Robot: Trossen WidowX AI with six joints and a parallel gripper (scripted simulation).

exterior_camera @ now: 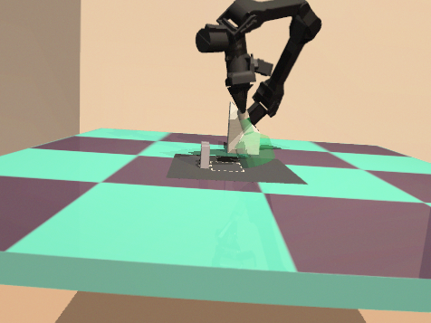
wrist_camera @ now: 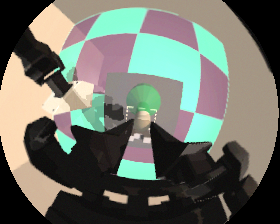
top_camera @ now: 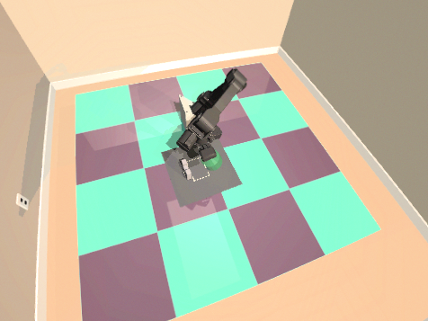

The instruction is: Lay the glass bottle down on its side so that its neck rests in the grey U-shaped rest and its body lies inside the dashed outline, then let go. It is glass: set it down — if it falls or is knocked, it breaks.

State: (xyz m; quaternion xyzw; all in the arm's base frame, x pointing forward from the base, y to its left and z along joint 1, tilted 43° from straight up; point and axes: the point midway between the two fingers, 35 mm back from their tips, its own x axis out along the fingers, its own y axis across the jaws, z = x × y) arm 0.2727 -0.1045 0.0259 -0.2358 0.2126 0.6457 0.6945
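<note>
One bottle (top_camera: pixel 213 161) (exterior_camera: pixel 259 147) (wrist_camera: pixel 143 98), green and glassy, hangs tilted by its neck in your closed gripper (exterior_camera: pixel 244 112) (wrist_camera: pixel 141 122), its fat body low, out to the side away from the grey rest (top_camera: pixel 185 169) (exterior_camera: pixel 205 155). You'll likely need to swing the neck down toward that rest, bringing the body level over the dashed outline (top_camera: pixel 209 174) (exterior_camera: pixel 227 171) (wrist_camera: pixel 156 114).
</note>
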